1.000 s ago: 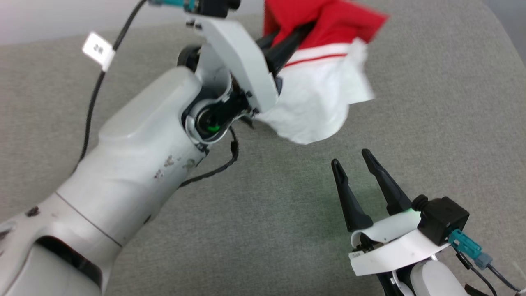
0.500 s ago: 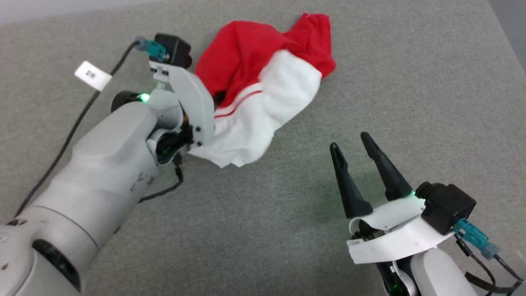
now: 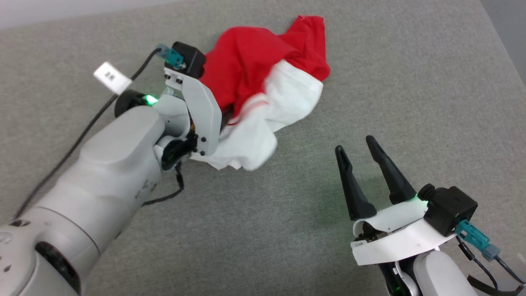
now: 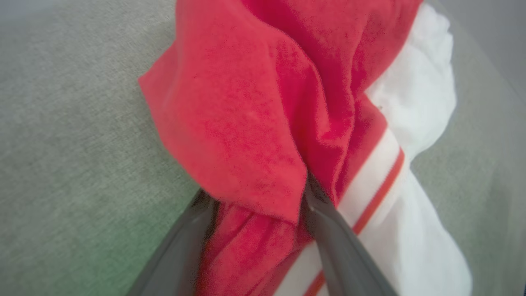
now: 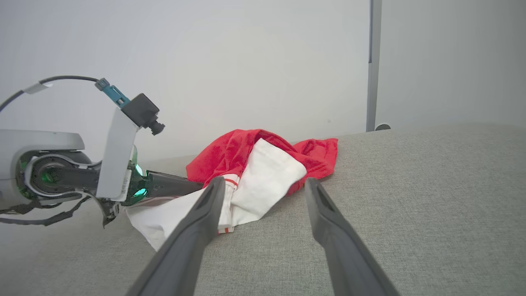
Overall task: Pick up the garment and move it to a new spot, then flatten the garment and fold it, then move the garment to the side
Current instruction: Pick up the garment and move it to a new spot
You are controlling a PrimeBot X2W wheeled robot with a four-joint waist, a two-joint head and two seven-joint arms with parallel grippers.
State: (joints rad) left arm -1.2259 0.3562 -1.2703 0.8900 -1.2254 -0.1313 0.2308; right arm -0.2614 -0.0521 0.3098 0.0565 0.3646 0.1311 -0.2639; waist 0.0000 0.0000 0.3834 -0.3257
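The robot's left gripper (image 4: 257, 205) reaches into the garment (image 3: 254, 70), its two dark fingers (image 4: 341, 255) standing well parted, with red cloth bunched between them, touching both and draped over their tips. Whether they press on the cloth cannot be made out. The right gripper (image 3: 354, 144) waits at the near right with its jaws spread wide and nothing between them, pointing toward the shirt but well apart from it.

The garment lies in a crumpled heap on the grey fabric-covered surface (image 3: 411, 82), toward the far side and just left of the middle. The red body is humped up at the far end, with one loose flap reaching to the right. A white sleeve (image 3: 287, 94) spills toward the near side and folds over itself beside the left wrist. A red-and-white striped trim (image 4: 378, 181) runs where the red meets the white, just beside the left gripper's fingers.
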